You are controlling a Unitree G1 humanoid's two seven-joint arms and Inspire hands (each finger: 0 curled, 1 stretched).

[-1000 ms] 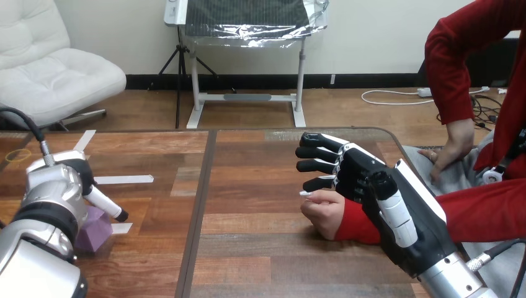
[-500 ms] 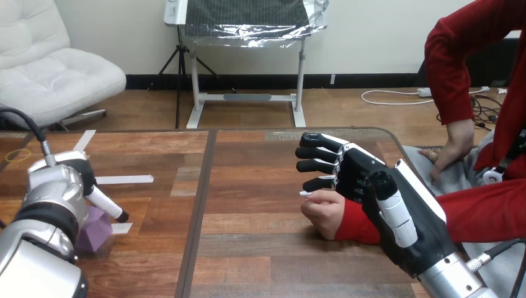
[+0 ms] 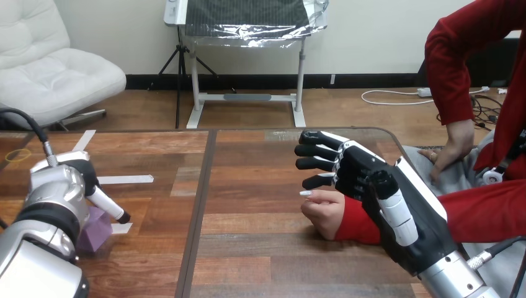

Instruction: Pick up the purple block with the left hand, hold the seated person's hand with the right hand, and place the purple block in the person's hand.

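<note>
The wooden plank worktop (image 3: 260,248) lies under both arms. The right arm rises from the lower right edge. Its right hand (image 3: 366,180) is released, its glossy black-and-white fingers (image 3: 313,151) straight and spread. The person's hand (image 3: 324,211), loosely curled and resting on the worktop, lies just beneath that palm; whether they touch is unclear. The silver left arm ends in the left hand (image 3: 85,179), angled downward; I cannot tell its grip. The matte, angular purple block (image 3: 96,231) sits directly under it on the worktop.
</note>
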